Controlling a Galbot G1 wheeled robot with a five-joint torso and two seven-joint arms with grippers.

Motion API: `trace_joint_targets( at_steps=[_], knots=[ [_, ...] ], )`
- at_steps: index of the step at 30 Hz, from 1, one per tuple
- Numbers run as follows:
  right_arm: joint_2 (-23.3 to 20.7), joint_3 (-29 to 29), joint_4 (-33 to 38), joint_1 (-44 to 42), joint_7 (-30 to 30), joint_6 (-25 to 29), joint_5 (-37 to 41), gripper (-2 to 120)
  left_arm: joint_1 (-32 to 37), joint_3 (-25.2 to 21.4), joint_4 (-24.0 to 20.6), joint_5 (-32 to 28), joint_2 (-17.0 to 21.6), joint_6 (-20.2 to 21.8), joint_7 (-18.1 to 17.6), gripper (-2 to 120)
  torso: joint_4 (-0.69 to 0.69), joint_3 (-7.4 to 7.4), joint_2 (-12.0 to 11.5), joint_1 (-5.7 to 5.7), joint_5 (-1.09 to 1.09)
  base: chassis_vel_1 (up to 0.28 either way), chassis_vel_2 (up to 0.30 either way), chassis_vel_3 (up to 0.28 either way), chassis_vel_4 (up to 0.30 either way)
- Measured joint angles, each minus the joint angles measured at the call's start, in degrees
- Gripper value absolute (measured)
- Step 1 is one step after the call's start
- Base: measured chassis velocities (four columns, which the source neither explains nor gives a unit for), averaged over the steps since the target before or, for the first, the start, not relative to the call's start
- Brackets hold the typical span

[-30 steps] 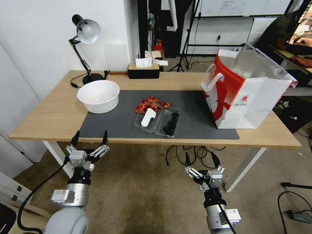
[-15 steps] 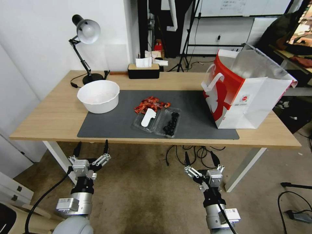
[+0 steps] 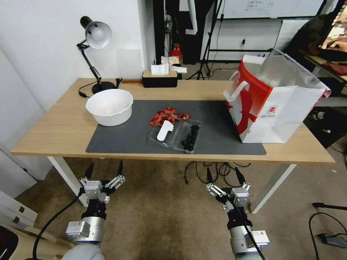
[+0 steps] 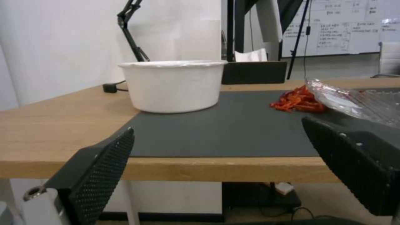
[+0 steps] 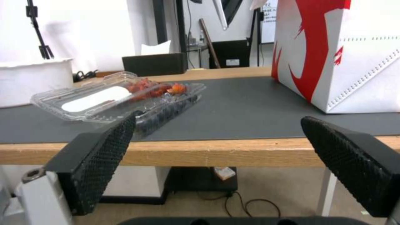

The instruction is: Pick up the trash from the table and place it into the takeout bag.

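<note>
On the table [image 3: 54, 130], a dark grey mat [image 3: 123, 139] carries the trash: a white bowl [image 3: 109, 107] at its left corner, a heap of red wrappers [image 3: 167, 115] in the middle, and an opened clear plastic box [image 3: 175, 134] with a white label and dark bits. The takeout bag [image 3: 271, 104], white and red with foil lining, stands open at the right end. Both grippers hang in front of the table's front edge: my left gripper [image 3: 105, 166] open before the bowl [image 4: 175, 86], my right gripper [image 3: 223, 172] open before the box [image 5: 117, 97] and bag [image 5: 342, 53].
A desk lamp [image 3: 95, 34] and a black tissue box [image 3: 159, 77] stand along the table's far edge. Cables [image 3: 213, 168] lie on the floor under the table. White table legs [image 3: 271, 187] stand near each arm.
My left gripper has dropped a little, still open. The right gripper has barely moved. Nothing on the table has shifted.
</note>
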Motion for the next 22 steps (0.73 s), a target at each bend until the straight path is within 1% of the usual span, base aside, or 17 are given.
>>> trace_joint_targets(
  at_steps=[3, 22],
  knots=[
    [-0.06, 0.24, 0.21, -0.16, -0.27, -0.04, 0.01, 100, -0.25, 0.08, 0.23, -0.57, -0.27, -0.06, 0.46, 100, 0.0, 0.0, -0.01, 0.0, 0.0, 0.0, 0.0, 0.0, 0.0],
    [-0.09, 0.49, 0.56, -0.52, -0.67, -0.15, 0.02, 100, -0.5, 0.06, 0.44, -0.58, -0.55, -0.23, 0.49, 100, 0.0, 0.0, -0.01, 0.0, 0.0, 0.0, 0.0, 0.0, 0.0]
  ],
)
